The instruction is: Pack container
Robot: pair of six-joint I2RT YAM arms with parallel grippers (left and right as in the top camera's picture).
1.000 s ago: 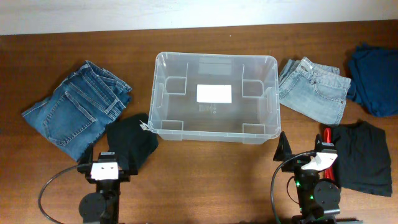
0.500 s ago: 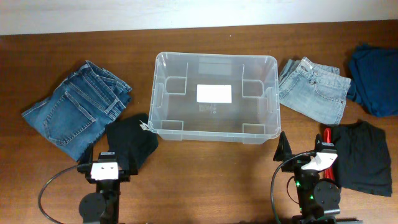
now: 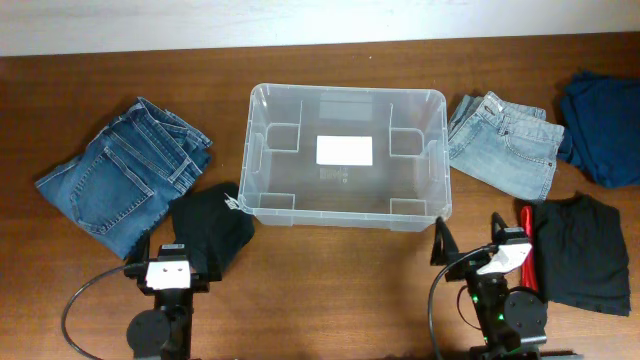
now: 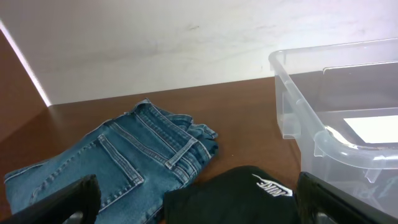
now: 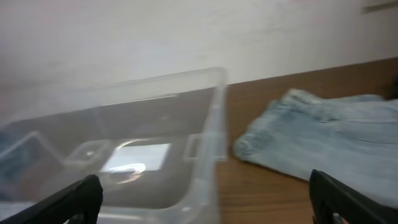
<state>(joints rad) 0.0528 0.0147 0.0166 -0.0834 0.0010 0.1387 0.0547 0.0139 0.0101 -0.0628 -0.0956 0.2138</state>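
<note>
Sitting on the wooden worktop point(image 3: 330, 280), the clear plastic container point(image 3: 330, 195) stands in the middle, toward the far side, with a white label point(image 3: 345, 150) on its base. Folded dark blue jeans point(image 3: 125, 175) lie to its left, and paler jeans point(image 3: 505, 145) lie just beside its right wall. A black garment point(image 3: 212, 232) with a white logo lies by its near left corner. My left hand point(image 3: 168, 255) and right hand point(image 3: 466, 243) sit at the near edge, fingers spread wide, holding nothing.
</note>
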